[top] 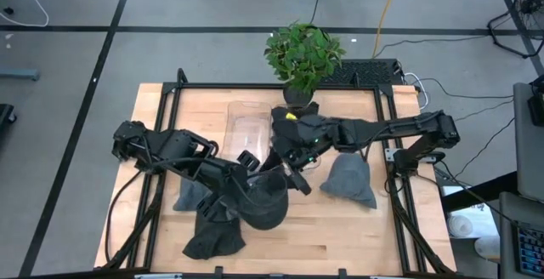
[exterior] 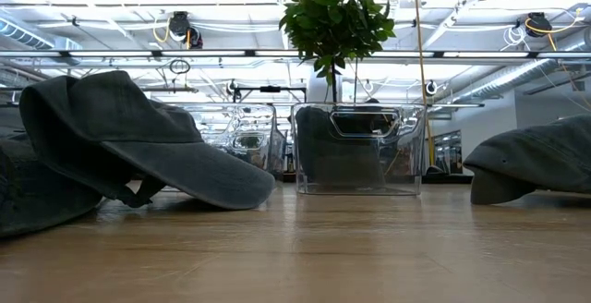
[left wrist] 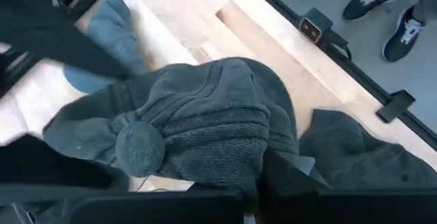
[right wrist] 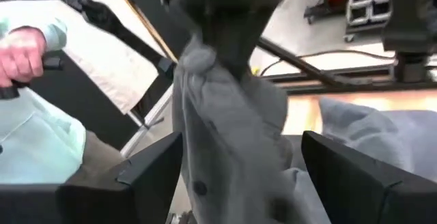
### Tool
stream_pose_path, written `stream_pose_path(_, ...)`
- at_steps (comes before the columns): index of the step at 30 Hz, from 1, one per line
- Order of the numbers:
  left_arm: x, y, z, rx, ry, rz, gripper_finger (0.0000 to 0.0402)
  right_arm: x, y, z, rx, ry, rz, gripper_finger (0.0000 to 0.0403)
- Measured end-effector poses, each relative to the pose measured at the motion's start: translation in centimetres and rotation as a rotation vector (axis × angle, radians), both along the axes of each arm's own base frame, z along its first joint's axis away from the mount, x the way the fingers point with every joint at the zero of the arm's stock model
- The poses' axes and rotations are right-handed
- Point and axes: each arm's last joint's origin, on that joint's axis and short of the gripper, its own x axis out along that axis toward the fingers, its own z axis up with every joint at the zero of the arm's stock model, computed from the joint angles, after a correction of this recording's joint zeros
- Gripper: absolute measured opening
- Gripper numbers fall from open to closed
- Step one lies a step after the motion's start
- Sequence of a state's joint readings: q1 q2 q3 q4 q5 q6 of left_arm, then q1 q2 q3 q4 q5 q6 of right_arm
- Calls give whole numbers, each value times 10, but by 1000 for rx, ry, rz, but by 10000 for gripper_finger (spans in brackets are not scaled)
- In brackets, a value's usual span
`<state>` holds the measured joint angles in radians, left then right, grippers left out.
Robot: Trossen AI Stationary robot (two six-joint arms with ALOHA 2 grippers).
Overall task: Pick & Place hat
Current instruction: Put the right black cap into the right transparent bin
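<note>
here no label reads on the hat (top: 265,204) the left gripper (top: 246,192) grips

A leafy potted plant (top: 303,54) stands at the table's (top: 357,228) far edge, just behind a clear bin (top: 250,126).

A robotics lab or workshop, to judge by the bare grey concrete floor (top: 187,2) marked with dark tape lines and crossed by loose cables (top: 387,11). Open ceiling with exposed pipes and hanging cable reels (exterior: 180,28) in the low view, beyond a wooden workbench (top: 340,228) bolted into a black metal frame (top: 387,117). Softened only by a potted plant (top: 302,54) at the bench's far edge.
</note>
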<state>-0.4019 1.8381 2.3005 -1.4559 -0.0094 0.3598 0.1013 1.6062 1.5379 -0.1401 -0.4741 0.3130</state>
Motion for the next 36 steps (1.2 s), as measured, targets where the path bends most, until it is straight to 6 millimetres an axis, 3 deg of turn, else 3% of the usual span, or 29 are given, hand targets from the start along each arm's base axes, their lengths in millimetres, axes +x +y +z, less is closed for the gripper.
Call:
stream_pose_path(4,-1,1,-1,-4,14,20,0,0,3,-4,9,28,8,280)
stream_pose_path(8,-1,1,-1,-8,17,23,0,-1,2,-1,14,17,3,244)
stream_pose_path(15,1,5,-1,-20,22,60,0,-1,3,-1,103,70,31,125)
stream_pose_path(21,4,12,-1,-34,27,109,0,-2,4,-2,51,35,94,17)
stream_pose_path(27,5,15,-1,-58,34,192,9,-5,3,5,42,12,47,2)
stream_pose_path(36,2,16,2,-101,36,277,74,-25,2,24,31,-32,47,1)
